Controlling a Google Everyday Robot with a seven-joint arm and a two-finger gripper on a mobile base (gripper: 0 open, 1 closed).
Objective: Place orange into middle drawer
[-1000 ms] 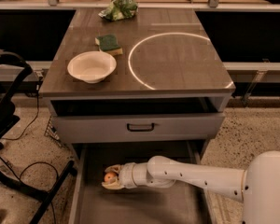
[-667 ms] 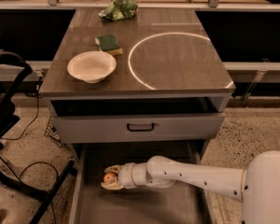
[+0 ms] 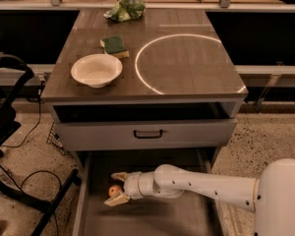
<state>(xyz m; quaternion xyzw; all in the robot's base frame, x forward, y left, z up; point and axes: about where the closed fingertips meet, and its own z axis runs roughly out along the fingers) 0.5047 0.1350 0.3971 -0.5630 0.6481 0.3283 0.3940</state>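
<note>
The orange point(image 3: 114, 190) lies low in the pulled-out middle drawer point(image 3: 152, 220), near its left side, on or just above the grey floor. My gripper point(image 3: 117, 188) reaches in from the right on a white arm point(image 3: 201, 183). Its fingers are spread, one behind the orange and one in front of it, with small gaps to the fruit. The gripper is open around the orange.
Above the open drawer is a shut drawer front with a black handle point(image 3: 148, 133). On the cabinet top point(image 3: 187, 77) stand a white bowl point(image 3: 96, 70), a green sponge point(image 3: 115, 45) and a green bag point(image 3: 125, 8). A black frame point(image 3: 10, 112) and cables stand at the left.
The fingers have spread apart from the orange, which stays at the same spot in the drawer. The arm has hardly moved.
</note>
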